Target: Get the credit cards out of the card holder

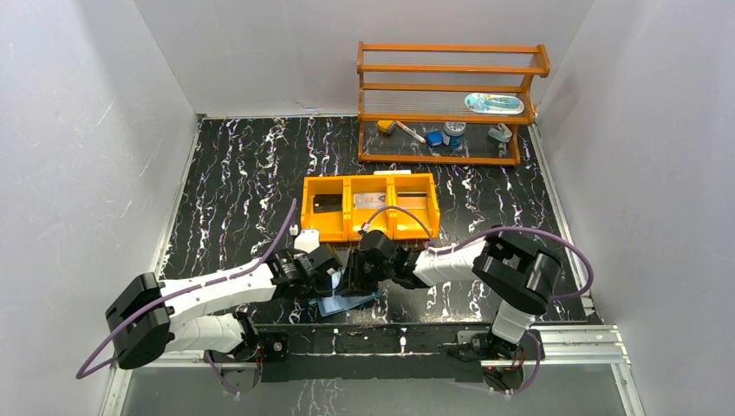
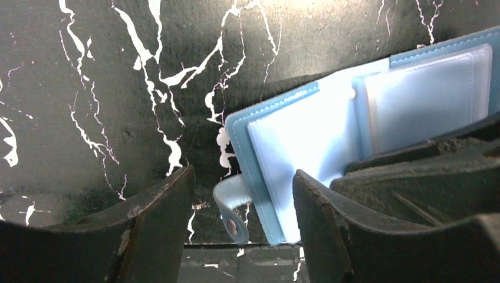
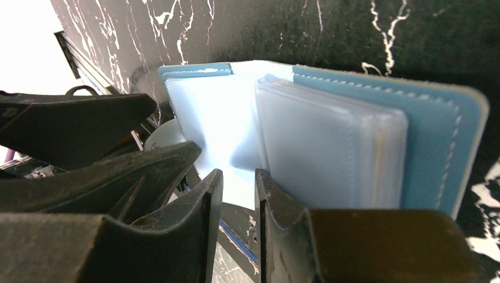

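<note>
The card holder point(image 1: 348, 303), a small blue wallet, lies open on the black marbled table near the front edge. Its pale inside and clear sleeves point(image 3: 330, 141) face up, and its snap tab point(image 2: 234, 203) curls off one edge. My left gripper point(image 2: 243, 177) is open, with one finger on each side of the tab and the wallet's edge point(image 2: 239, 138). My right gripper point(image 3: 239, 174) hangs over the sleeves with its jaws a narrow gap apart and nothing pinched between them. In the top view both grippers point(image 1: 334, 279) point(image 1: 357, 270) meet over the wallet. Credit cards, one dark point(image 1: 327, 206) and one silvery point(image 1: 370, 200), lie in the orange tray point(image 1: 347, 227).
The orange three-compartment tray sits just behind the grippers. A wooden shelf point(image 1: 451, 87) with small items stands at the back right. An aluminium rail point(image 1: 390, 334) runs along the near table edge, close to the wallet. White walls close in left and right.
</note>
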Robot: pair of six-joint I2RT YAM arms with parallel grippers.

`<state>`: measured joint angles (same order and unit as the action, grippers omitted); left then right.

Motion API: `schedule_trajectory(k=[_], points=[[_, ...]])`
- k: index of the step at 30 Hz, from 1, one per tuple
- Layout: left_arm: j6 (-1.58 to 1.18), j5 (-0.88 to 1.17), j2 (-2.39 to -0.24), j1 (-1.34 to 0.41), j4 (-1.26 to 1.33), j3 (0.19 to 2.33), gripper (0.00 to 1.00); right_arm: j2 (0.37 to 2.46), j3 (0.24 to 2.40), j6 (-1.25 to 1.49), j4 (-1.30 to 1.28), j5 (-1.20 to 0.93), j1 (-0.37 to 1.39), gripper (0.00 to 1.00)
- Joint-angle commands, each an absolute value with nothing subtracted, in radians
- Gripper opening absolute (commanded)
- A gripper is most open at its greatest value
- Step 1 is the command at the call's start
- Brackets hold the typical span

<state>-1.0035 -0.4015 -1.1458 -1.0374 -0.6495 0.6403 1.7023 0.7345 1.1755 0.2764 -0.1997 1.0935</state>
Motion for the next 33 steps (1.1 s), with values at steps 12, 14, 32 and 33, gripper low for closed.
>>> schedule_trajectory(k=[12,14,32,33], points=[[-0.916,-0.351,-1.237,-0.991,-0.547,0.638,0.37,1.513,0.744,1.120,0.090,-0.046,1.074,0.42],[-0.908,-0.350,-1.227,-0.991,-0.534,0.638,0.37,1.496,0.777,1.091,-0.008,0.016,1.070,0.44],[-0.901,-0.319,-1.193,-0.991,-0.504,0.623,0.36,1.494,0.876,0.989,-0.243,0.111,1.068,0.49],[-0.899,-0.318,-1.192,-0.991,-0.500,0.622,0.36,1.492,0.876,0.987,-0.245,0.111,1.067,0.49]])
